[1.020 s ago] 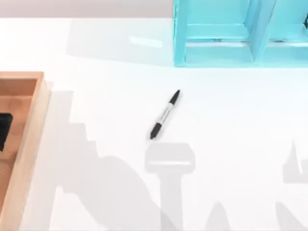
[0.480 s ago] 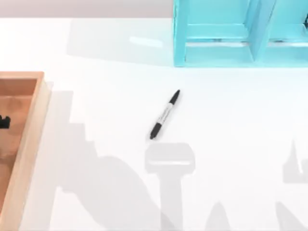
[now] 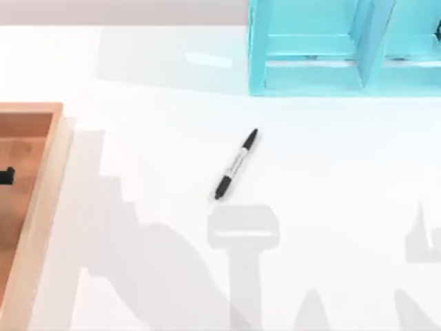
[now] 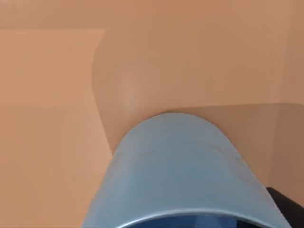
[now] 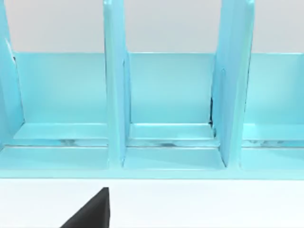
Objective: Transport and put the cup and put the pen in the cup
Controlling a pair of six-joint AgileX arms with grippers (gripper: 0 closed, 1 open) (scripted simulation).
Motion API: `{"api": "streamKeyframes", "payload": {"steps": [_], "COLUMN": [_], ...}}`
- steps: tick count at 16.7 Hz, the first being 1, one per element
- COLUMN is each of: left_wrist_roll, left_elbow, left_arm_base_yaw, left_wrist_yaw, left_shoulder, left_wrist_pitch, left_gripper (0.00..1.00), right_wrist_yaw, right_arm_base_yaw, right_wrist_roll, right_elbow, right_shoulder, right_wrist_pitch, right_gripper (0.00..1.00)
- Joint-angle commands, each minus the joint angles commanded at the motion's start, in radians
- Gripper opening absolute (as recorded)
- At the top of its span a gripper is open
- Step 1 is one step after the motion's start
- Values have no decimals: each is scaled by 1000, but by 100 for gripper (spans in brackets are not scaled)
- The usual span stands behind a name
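- Our left gripper (image 3: 7, 176) sits over the wooden tray (image 3: 43, 179) at the desk's left edge. The cup (image 4: 180, 166) lies right under its wrist camera, but we cannot tell how far its jaws are open or whether they grip it.
- The pen (image 3: 236, 164) lies slantwise mid-desk, near the blue shelf unit (image 3: 344, 48) at the far edge.
- We judge the cup fetch is in hand. Next we need a firm hold, then a lift clear of the tray wall.
- Our right arm idles, facing the shelf.

A plain white tabletop (image 3: 138, 83) spreads before me, crossed by soft grey shadows. A light-blue shelf unit with upright dividers (image 3: 331, 55) stands at its far edge toward the right, and an open wooden tray with raised walls (image 3: 48, 179) sits at the left edge.
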Motion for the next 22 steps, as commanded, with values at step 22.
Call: {"api": "streamKeyframes", "payload": {"steps": [22], "left_wrist_roll": [-444], "left_elbow": [480], "left_arm_base_yaw": [-423], "left_wrist_yaw": [-5], "left_shoulder": [-79], "left_wrist_pitch": [-540], "left_gripper": [0], "right_wrist_yaw": [0], "right_arm_base_yaw": [0], "right_wrist_roll": [0], "right_elbow": [0], "right_shoulder": [0], "right_wrist_pitch": [0], "right_gripper": [100]}}
